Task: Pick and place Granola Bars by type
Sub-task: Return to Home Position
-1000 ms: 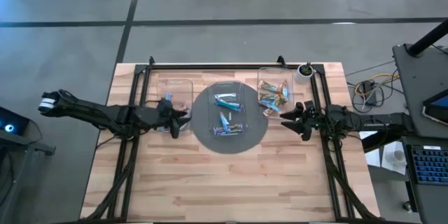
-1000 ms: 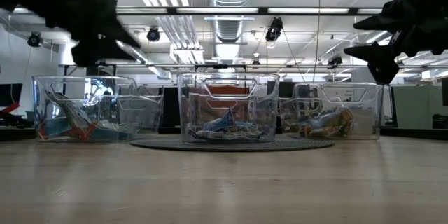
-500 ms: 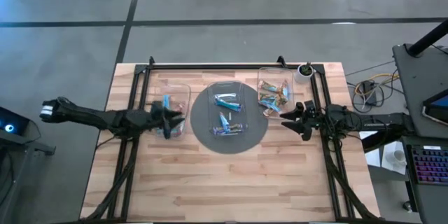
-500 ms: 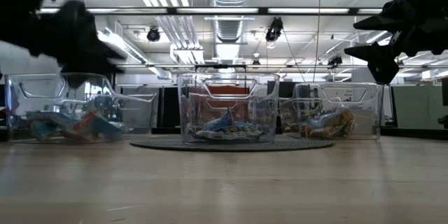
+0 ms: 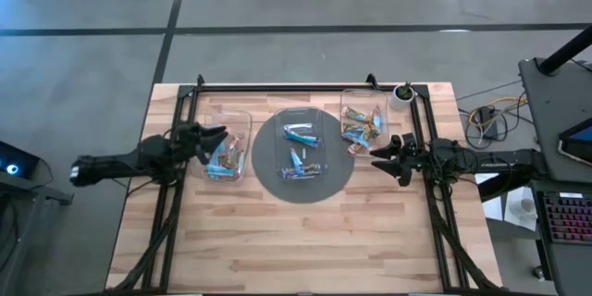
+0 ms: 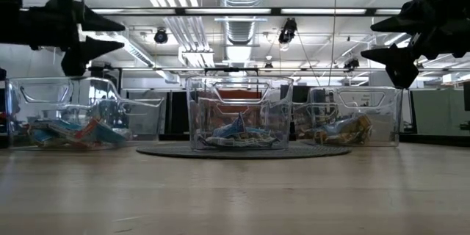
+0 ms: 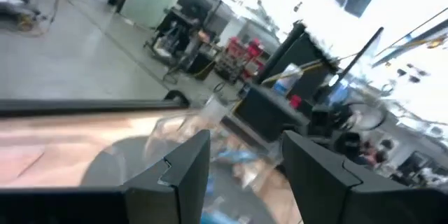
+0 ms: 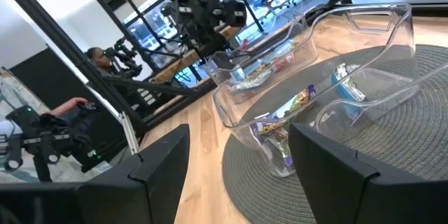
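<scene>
At the left bin's (image 5: 239,117) outer edge, left gripper (image 5: 211,136) has drawn back from over the bin, fingers apart, nothing held. Granola Bars (image 5: 223,155) lie inside it, with others in the centre and right bins. Right gripper (image 5: 381,155) waits beside the right bin, spread and empty. The left bin has been shifted to the left and the arm seems to be retreating.

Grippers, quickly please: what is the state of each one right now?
Left gripper: open, empty, raised over the edge of the left bin.
Right gripper: open, empty, raised by the right bin.
</scene>
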Motion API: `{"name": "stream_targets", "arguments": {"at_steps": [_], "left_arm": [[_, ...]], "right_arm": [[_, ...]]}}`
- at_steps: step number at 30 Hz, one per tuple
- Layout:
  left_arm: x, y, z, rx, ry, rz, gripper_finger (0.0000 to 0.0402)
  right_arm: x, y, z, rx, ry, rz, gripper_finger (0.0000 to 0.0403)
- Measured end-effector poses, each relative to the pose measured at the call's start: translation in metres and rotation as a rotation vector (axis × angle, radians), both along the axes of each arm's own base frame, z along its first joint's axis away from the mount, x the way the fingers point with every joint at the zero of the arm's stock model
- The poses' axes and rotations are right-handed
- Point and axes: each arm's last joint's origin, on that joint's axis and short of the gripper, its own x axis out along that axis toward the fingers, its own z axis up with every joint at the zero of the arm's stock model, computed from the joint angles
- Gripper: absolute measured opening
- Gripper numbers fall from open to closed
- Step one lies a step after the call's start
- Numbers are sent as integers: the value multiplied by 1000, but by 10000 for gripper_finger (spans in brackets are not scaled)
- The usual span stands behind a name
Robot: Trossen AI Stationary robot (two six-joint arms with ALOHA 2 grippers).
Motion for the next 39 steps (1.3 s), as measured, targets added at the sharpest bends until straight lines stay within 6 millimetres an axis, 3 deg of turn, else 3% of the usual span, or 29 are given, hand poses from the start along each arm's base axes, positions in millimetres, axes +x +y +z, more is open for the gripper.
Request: {"name": "stream_targets", "arguments": {"at_steps": [3, 19, 25, 29, 34, 39], "left_arm": [[2, 1, -11, -5, 30, 15, 163], [2, 1, -11, -14, 21, 17, 163], [3, 0, -11, 292, 188, 23, 163], [5, -6, -11, 444, 194, -178, 163], [6, -16, -14, 478, 153, -515, 163], [6, -13, -17, 460, 200, -414, 163]], "right_arm": [[0, 0, 0, 0, 0, 0, 233], [0, 0, 0, 1, 0, 1, 233], [0, 0, 0, 1, 0, 1, 233], [0, 0, 0, 1, 0, 1, 233], [0, 0, 0, 1, 0, 1, 233], [0, 0, 0, 1, 0, 2, 233]]}}
